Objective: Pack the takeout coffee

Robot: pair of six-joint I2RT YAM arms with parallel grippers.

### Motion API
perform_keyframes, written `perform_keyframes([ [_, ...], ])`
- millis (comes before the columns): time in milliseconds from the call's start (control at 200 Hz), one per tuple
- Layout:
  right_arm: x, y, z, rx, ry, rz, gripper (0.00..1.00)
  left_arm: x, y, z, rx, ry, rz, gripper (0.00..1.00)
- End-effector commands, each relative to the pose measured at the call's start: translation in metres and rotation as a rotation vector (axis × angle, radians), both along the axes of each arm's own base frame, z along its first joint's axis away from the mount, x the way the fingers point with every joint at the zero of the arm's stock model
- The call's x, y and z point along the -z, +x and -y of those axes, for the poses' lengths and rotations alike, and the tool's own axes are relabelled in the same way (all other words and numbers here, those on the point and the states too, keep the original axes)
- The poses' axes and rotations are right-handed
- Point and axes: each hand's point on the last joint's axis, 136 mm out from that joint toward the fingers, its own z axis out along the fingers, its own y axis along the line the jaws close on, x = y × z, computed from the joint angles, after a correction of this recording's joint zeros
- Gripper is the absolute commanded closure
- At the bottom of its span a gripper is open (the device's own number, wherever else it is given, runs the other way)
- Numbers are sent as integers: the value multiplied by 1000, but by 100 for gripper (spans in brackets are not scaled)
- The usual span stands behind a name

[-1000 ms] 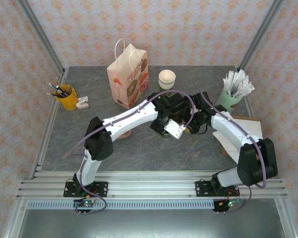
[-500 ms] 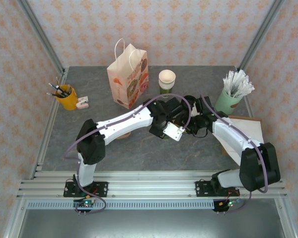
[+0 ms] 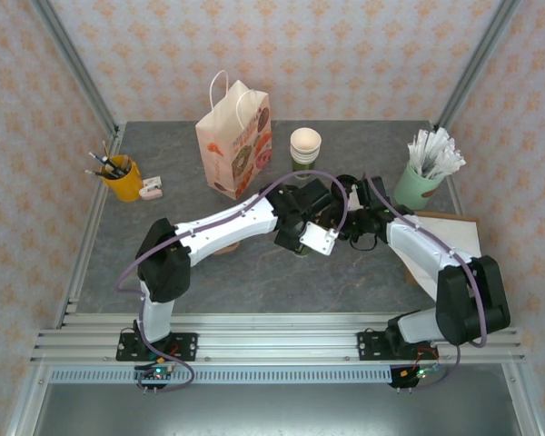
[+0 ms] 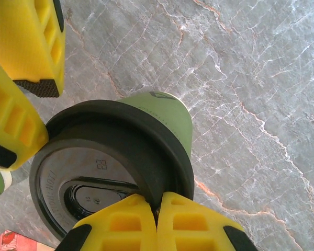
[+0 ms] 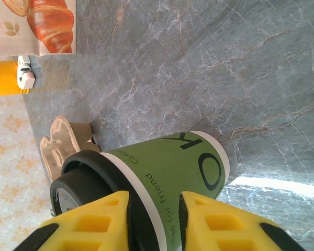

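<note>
The takeout coffee (image 5: 183, 167), a dark-green paper cup printed "Coffee for friend", stands on the grey marble table under a round black lid (image 4: 120, 151). In the right wrist view my right gripper (image 5: 154, 209) is part open around the cup's upper wall just below the lid. In the left wrist view my left gripper (image 4: 157, 203) pinches the lid's rim at its near edge, and the right gripper's yellow fingers (image 4: 21, 63) show at the upper left. From above, both grippers, left (image 3: 313, 227) and right (image 3: 347, 227), meet at mid-table and hide the cup.
A paper bag with handles (image 3: 233, 141) stands at the back, a stack of lidless cups (image 3: 305, 145) right of it. A mint cup of white sticks (image 3: 422, 177) is at the right, a yellow pen cup (image 3: 121, 177) at the left. A cardboard carrier (image 5: 63, 146) lies beside the coffee.
The left arm's elbow has swung a little left and toward the near edge. The right gripper has closed partway. The cup stays where it was.
</note>
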Motion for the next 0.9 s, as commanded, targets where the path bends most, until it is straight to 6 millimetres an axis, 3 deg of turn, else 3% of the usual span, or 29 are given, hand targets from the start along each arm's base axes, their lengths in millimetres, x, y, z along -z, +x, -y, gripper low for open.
perform_keyframes([
  [0, 94, -98, 63, 11, -371, -427, 77, 96, -66, -31, 12, 193, -353, 100],
  [215, 116, -114, 80, -52, -481, -470, 82, 80, -57, -34, -16, 183, -336, 100],
  [400, 122, -113, 76, -17, -519, -466, 82, 102, -58, -42, -37, 223, -344, 100],
  [490, 97, -93, 57, 30, -404, -381, 80, 98, -62, -41, -58, 195, -351, 100],
  [626, 14, -42, 23, 98, -147, -163, 76, 71, -53, -37, -109, 142, -358, 100],
  [711, -29, -24, 16, 110, -57, -79, 74, 58, -45, -39, -121, 159, -353, 100],
  [786, -40, -24, 16, 106, -47, -71, 73, 52, -41, -40, -113, 177, -343, 100],
  [896, -36, -33, 15, 107, -19, -84, 72, 48, -38, -36, -101, 169, -336, 100],
])
